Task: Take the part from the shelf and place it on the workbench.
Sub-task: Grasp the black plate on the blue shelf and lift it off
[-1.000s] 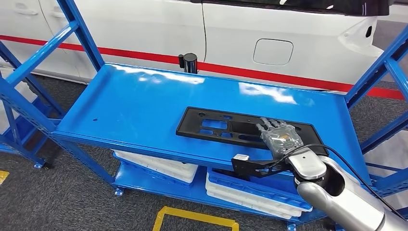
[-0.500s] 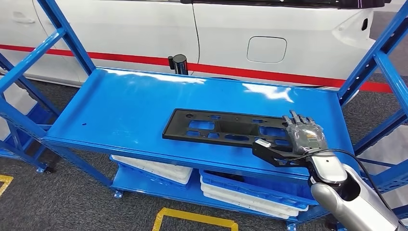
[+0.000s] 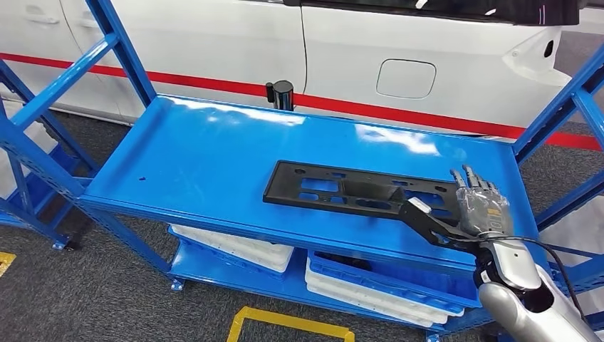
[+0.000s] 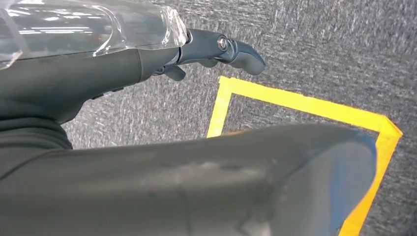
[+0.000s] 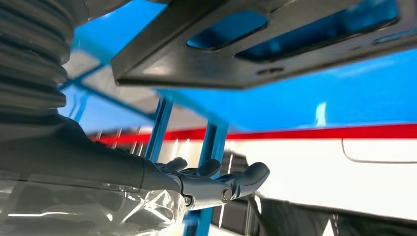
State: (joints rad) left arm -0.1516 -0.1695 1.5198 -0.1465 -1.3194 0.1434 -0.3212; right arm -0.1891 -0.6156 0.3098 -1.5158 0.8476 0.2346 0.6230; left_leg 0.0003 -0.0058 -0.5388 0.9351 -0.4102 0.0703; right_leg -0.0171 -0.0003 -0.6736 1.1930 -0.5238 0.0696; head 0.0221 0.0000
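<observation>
The part [image 3: 356,192] is a long flat black plate with several cut-outs, lying on the blue shelf board [image 3: 199,157] right of its middle. My right hand [image 3: 481,210] sits at the plate's right end with its fingers straight and spread, pointing toward the back of the shelf. Its wrist camera's bracket stretches along the plate's front edge, and I cannot tell if it touches. In the right wrist view the part [image 5: 206,64] lies apart from the fingers [image 5: 211,184], which hold nothing. My left hand [image 4: 147,54] hangs over the floor, empty, with fingers loosely extended.
A white car with a red stripe [image 3: 356,50] stands close behind the shelf, and a black post [image 3: 283,92] stands at the shelf's back edge. Blue uprights [image 3: 121,50] frame both ends. White trays [image 3: 235,246] fill the lower level. Yellow tape [image 4: 295,103] marks the grey floor.
My right hand has slid right, from on top of the plate's right portion to its right end, with the wrist camera's bracket now by the front edge. The head camera shifted slightly. The plate stays put.
</observation>
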